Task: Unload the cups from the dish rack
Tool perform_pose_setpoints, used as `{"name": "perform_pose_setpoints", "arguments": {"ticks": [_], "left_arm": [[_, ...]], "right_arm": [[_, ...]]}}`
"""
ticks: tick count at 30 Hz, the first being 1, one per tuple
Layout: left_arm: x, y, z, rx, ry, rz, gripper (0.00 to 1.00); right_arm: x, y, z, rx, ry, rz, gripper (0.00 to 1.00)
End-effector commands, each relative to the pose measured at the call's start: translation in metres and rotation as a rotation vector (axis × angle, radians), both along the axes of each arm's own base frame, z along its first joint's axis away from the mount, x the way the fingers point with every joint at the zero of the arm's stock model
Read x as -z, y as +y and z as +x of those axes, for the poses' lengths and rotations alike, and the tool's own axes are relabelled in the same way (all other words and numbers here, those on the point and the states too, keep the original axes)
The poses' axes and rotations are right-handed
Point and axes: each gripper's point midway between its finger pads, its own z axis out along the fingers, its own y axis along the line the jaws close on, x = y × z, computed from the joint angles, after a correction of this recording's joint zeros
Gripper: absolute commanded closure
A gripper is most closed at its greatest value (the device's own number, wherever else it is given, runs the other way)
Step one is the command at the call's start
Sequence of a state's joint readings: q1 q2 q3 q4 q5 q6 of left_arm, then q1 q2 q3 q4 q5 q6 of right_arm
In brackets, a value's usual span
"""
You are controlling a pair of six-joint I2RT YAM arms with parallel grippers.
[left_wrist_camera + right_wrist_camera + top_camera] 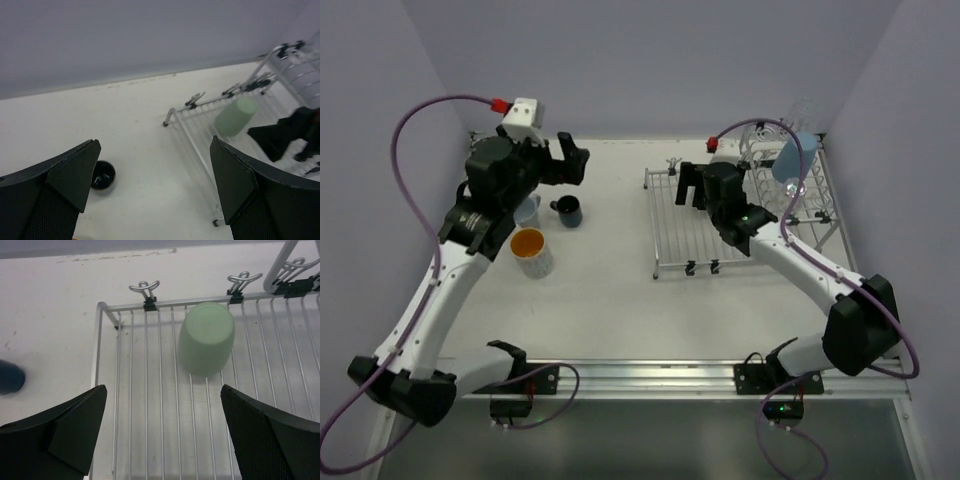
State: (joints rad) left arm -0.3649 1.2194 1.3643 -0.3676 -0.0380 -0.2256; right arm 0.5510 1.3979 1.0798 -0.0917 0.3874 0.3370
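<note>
Top view: left tool released, empty, hanging over the desk near the dark blue mug; orange-lined cup stands close by. Right tool released, over the flat grid of the dish rack. Light blue tumbler on the raised section

Left wrist: fingers spread, nothing between; dark blue mug on desk, green tumbler on dish rack

Right wrist: fingers wide apart; green tumbler on grid beside far rail, base toward camera
</note>
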Motion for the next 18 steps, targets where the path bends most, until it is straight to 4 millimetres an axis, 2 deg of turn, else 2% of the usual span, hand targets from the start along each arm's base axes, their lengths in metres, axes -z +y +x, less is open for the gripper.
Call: {"name": "perform_pose_setpoints", "arguments": {"ticks": [1,2,3,4,5,6,7,8,9,13,18], "left_arm": [[-0.015,-0.023,-0.035,0.177,-0.074,-0.116,0.0],[0.009,-0.022,-0.042,0.189,-0.037,-0.103,0.0],[0.015,-0.02,-0.051,0.197,-0.04,-0.099,0.0],[0.008,-0.013,-0.068,0.2,-0.09,-0.109,0.0],[0.042,-0.011,-0.076,0.199,-0.048,-0.101,0.0],[0.041,-0.01,-0.082,0.206,-0.095,-0.115,0.0],[0.032,-0.004,-0.098,0.213,-0.157,-0.125,0.0],[0.049,-0.002,-0.103,0.212,-0.143,-0.121,0.0],[0.044,0.001,-0.111,0.211,-0.174,-0.128,0.0],[0.047,0.0,-0.118,0.232,-0.196,-0.131,0.0],[0.052,-0.013,-0.118,0.301,-0.168,-0.135,0.0]], "right_arm": [[-0.017,-0.022,0.022,0.128,-0.063,-0.127,0.01],[-0.023,-0.021,0.028,0.133,-0.07,-0.138,0.01],[-0.022,-0.022,0.032,0.151,-0.067,-0.151,0.01],[-0.011,-0.021,0.037,0.157,-0.047,-0.176,0.01],[-0.014,-0.021,0.042,0.163,-0.052,-0.178,0.01],[-0.012,-0.019,0.045,0.163,-0.047,-0.185,0.01],[-0.002,-0.019,0.05,0.171,-0.032,-0.203,0.01],[-0.004,-0.018,0.054,0.179,-0.037,-0.204,0.01],[-0.001,-0.02,0.057,0.19,-0.032,-0.214,0.01],[0.007,-0.024,0.071,0.217,-0.018,-0.216,0.01],[0.017,-0.033,0.083,0.254,-0.001,-0.212,0.01]]}}
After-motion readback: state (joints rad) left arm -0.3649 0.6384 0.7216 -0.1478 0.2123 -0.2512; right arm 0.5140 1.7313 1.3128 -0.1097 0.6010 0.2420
